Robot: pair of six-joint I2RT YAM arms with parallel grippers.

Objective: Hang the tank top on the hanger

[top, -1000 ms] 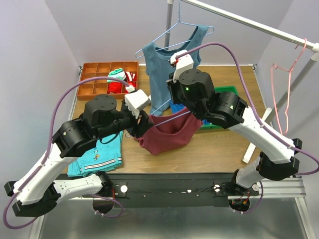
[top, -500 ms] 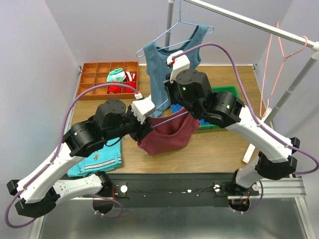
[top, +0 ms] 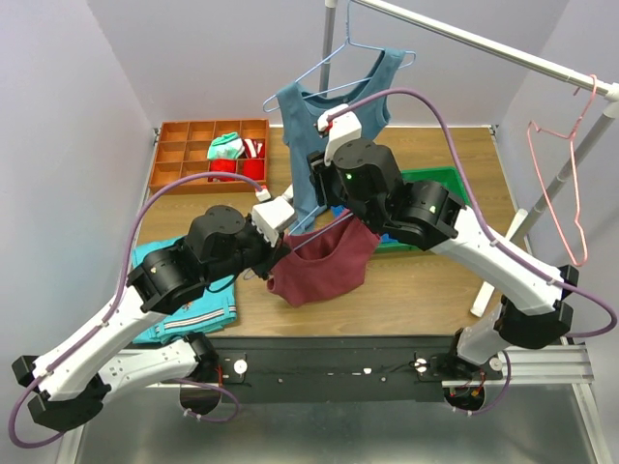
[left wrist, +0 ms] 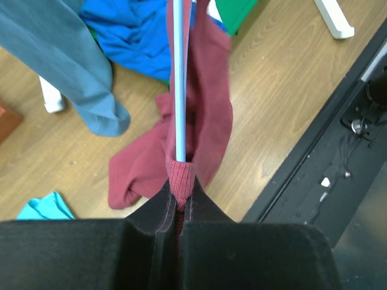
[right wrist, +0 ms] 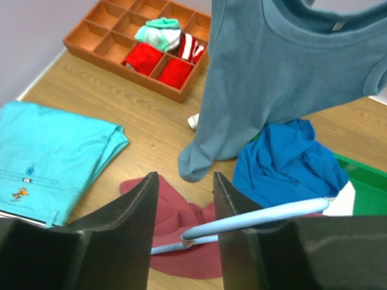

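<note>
In the left wrist view the thin light-blue wire hanger [left wrist: 179, 78] runs off the top edge, its hook unseen. Its lower end sinks into a strap of the maroon knit tank top [left wrist: 208, 115], which vanishes between the pressed black fingers of the left gripper [left wrist: 179, 208]. From above, both grippers show their fingertips, and the right arm covers most of the green plastic bin [top: 437, 178]. The motif on the folded turquoise shorts [right wrist: 60, 151] is too small to read, perhaps an embroidered animal.
</note>
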